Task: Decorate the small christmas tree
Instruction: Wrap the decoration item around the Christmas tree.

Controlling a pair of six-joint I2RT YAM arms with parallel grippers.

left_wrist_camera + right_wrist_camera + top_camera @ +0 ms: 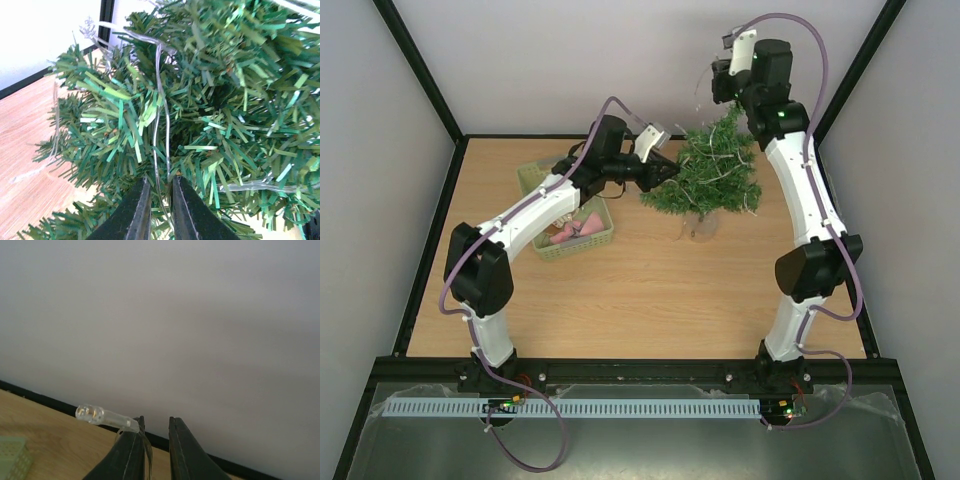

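From overhead, the small christmas tree (715,175), a bushy dark green artificial fir, stands toward the back right of the light wooden table (620,290). The left gripper (668,172) is poked into its left side and the right gripper (155,419) hangs in the air above the treetop. That view misses the fine stuff though. The left wrist camera is basically buried in needles, and there you can see a thin clear light-string wire (157,100) draped over the branches and running down into the slim gap between the black fingers. They're close together, but I can't tell if they're actually pinching it. The right wrist camera mostly gets the pale wall (175,315), plus a clear little bulb (97,414) sticking out sideways at one fingertip. There's a narrow gap there too, and no idea whether the wire is gripped. The pale green plastic basket (582,243) left of the tree is half covered by the left arm, with pink things (570,232) inside that I can't make out.
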